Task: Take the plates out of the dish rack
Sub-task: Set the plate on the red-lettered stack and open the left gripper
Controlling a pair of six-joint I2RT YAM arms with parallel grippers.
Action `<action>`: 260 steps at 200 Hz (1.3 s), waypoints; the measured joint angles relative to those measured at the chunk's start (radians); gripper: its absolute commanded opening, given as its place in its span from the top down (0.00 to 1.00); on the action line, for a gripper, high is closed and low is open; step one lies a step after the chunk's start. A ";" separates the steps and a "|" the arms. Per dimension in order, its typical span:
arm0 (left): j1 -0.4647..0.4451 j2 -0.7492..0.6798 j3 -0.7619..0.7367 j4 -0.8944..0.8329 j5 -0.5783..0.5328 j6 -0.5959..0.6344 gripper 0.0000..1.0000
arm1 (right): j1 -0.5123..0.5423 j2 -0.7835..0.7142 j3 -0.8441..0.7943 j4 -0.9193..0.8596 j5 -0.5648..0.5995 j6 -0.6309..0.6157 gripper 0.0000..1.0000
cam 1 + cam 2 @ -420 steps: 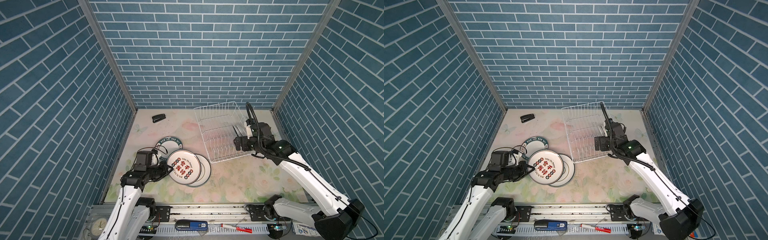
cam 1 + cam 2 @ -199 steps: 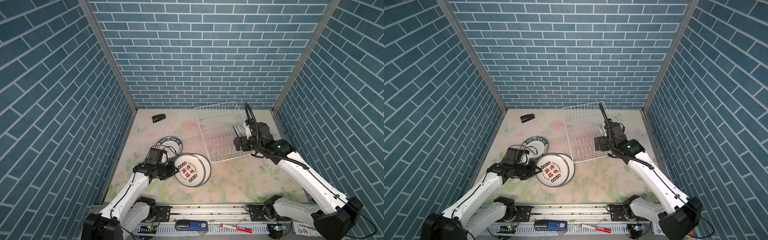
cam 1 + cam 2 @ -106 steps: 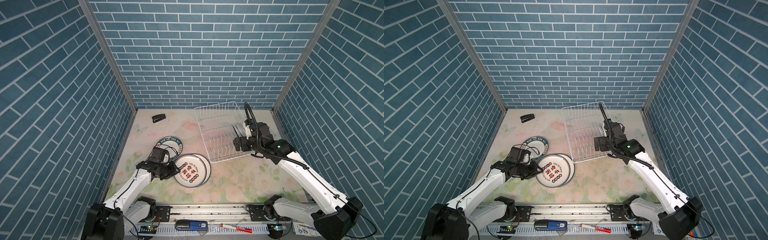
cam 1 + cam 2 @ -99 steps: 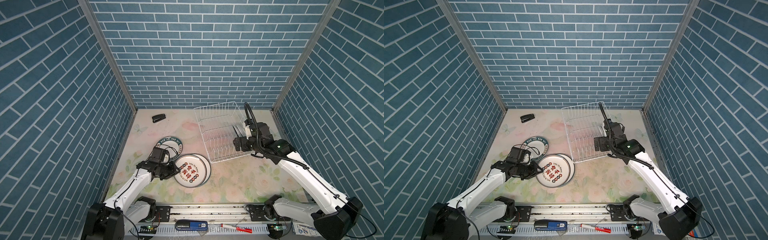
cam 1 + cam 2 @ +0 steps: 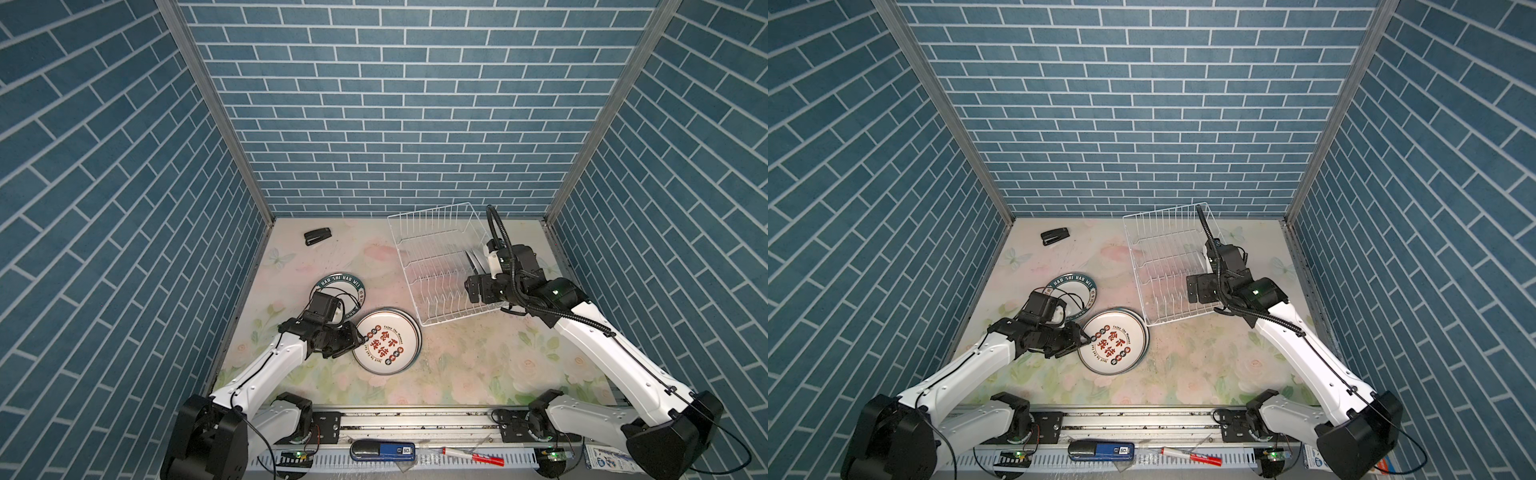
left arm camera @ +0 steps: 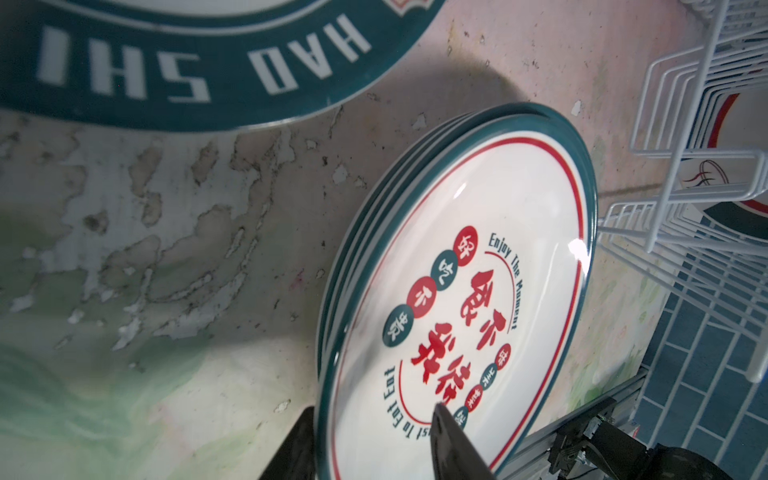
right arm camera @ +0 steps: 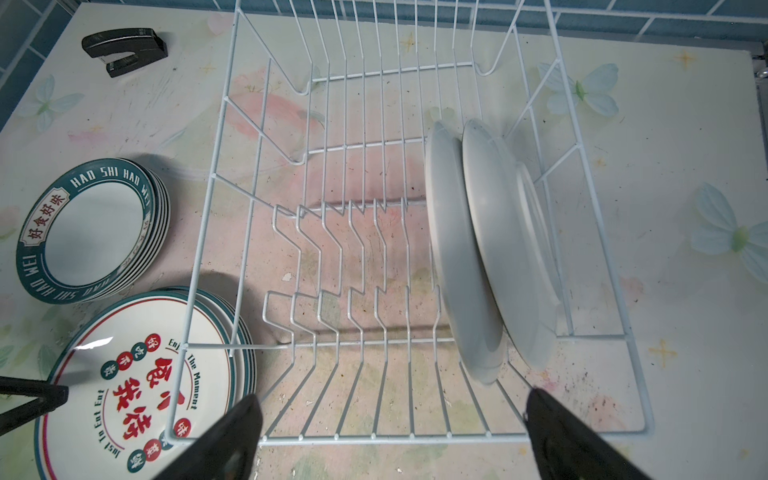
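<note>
Showing the dish rack (image 5: 436, 266) at the far right of the floral surface (image 5: 457, 365), with two pale plates (image 7: 457, 257) stood on edge and leaning toward its right side. Two stacks are laid flat on the surface to the left of the rack: a stack of green-rimmed plates (image 5: 338, 282) and, nearer the robot and just beside the rack's corner, a stack of red-lettered plates (image 5: 386, 347). The left pincer (image 6: 372, 409) is seen released, its fingers parted astride the rim of the topmost red-lettered plate. The right pincer (image 7: 392, 397) is spread wide and empty, poised at the rack's near edge. A black stapler (image 5: 318, 237) is placed near the far left corner.
</note>
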 measured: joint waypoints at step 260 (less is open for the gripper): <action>-0.044 -0.063 0.107 0.001 -0.183 0.078 0.12 | 0.128 0.215 0.063 -0.011 0.261 -0.043 0.08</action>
